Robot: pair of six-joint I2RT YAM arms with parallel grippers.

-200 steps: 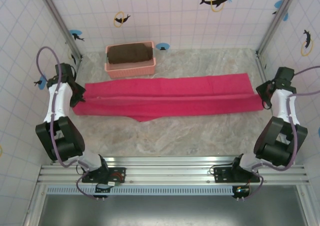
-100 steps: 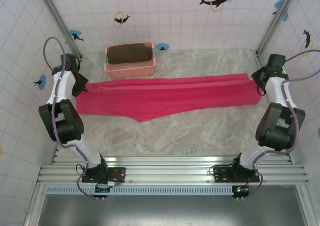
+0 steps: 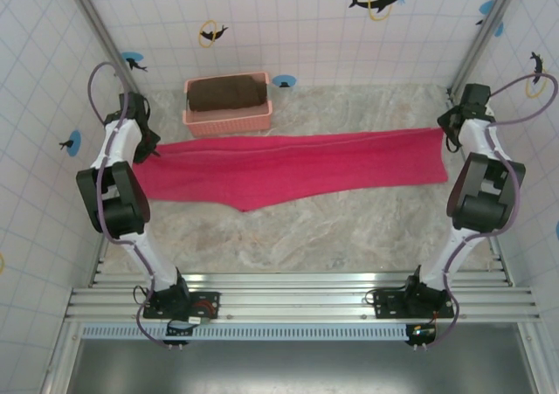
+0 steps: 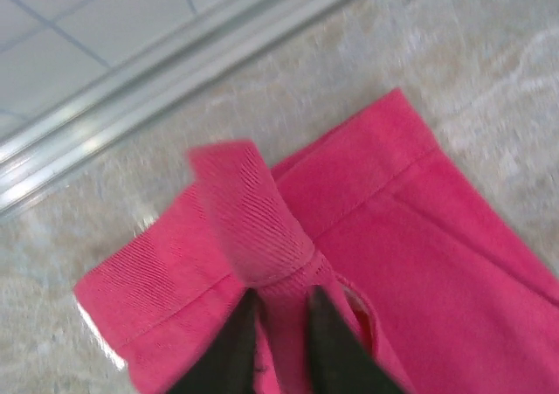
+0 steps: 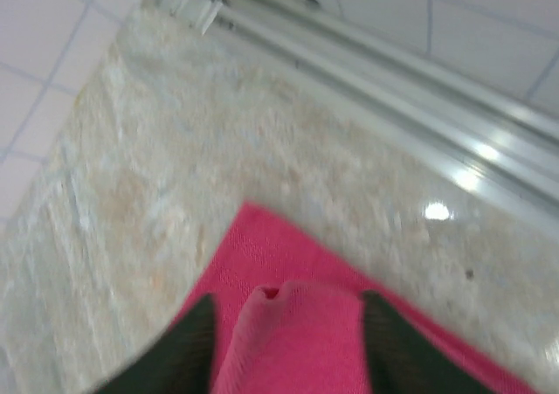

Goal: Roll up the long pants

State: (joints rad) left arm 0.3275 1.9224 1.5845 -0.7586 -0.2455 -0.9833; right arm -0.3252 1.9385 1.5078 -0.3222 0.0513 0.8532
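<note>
Long pants, the bright magenta-pink soft fabric ones (image 3: 297, 167), are stretched out flat between my two claws, one end at each. Left claw (image 4: 279, 328) is starting to let go of a twisted tab of the hem, with the rest of the cloth spreading out under and ahead of it. Right claw (image 5: 288, 342) has its fingers standing wide on either side of a raised hump of pink. That view is blurry, but I can tell it's not squeezing.

My read is I'm laying the thing out straight before rolling. To do that well I'd want even tension from both ends and that pointy flap on the near edge tucked in. I'd also steer clear of the pale pink plastic basket (image 3: 227, 114) just beyond the left claw.
</note>
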